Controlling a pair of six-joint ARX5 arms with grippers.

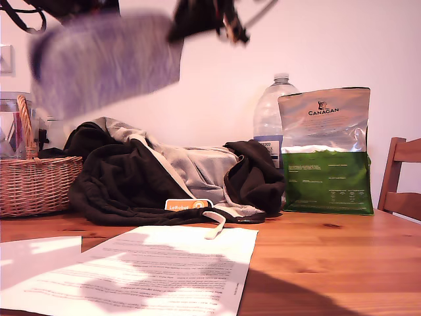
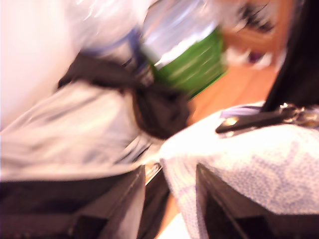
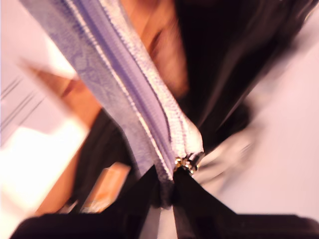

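Observation:
A lavender-grey zip pouch hangs blurred high at the exterior view's left, held up between two dark arms at the picture's top edge. The wrist views do not show which arm is which. My first gripper has the pouch's patterned fabric between its fingers, beside a dark zip tab. My second gripper is shut on the pouch's end, where the zip stops at a small metal piece. Both wrist views are motion-blurred.
Below on the wooden table lies a heap of black and grey clothes with an orange tag. A wicker basket, printed papers, a water bottle, a green-and-silver bag and a chair surround it.

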